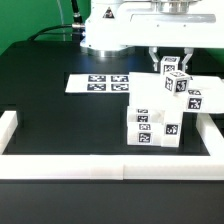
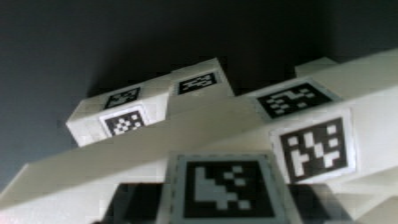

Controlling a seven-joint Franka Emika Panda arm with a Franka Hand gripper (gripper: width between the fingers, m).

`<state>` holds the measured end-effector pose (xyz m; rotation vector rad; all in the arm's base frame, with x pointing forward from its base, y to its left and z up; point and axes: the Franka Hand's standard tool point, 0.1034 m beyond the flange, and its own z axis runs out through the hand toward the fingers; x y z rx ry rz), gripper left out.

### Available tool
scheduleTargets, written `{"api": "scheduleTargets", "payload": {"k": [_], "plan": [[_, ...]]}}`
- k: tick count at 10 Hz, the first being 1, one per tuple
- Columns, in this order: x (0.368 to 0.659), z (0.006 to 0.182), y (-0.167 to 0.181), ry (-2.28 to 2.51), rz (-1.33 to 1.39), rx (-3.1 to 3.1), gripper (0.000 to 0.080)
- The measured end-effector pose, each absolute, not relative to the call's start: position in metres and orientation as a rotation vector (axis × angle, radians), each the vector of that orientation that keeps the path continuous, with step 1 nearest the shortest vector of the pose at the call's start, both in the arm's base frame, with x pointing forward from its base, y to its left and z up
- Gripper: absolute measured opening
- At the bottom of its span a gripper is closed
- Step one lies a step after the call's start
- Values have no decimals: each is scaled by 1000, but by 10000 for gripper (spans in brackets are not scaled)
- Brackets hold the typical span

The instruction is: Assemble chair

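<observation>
The partly built white chair (image 1: 158, 118) stands at the exterior view's right, made of blocky slabs with black-and-white tags. My gripper (image 1: 171, 64) is right above it, shut on a small tagged chair piece (image 1: 178, 83) that rests at the top of the assembly. In the wrist view the held piece (image 2: 222, 183) sits between my dark fingers (image 2: 143, 203), with my gripper (image 2: 222, 208) closed against its sides. Beyond it lie other tagged chair parts (image 2: 151, 105) and a tagged slab (image 2: 306, 120).
The marker board (image 1: 100, 82) lies flat on the black table, on the exterior view's left of the chair. A long white border rail (image 1: 100, 165) runs along the front and up both sides (image 1: 8, 128). The robot base (image 1: 112, 30) stands behind.
</observation>
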<state>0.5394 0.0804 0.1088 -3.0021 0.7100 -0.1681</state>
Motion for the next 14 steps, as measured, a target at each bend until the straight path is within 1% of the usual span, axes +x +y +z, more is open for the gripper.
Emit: {"api": "scheduleTargets", "payload": {"k": [3,5,7,11,12,13,14], "plan": [[539,109,82,1091,-141,-2855,271],[539,109,83,1244,-128,-2775,271],[539,109,84,1542,-93,-2586,271],[538,109,86,1833,-58,-2366,271],[538,108,87,1845,-56,-2356,347],[538,108,86,1811,-60,-2384,347],[538,108,86,1734,-62,-2445,494]]}}
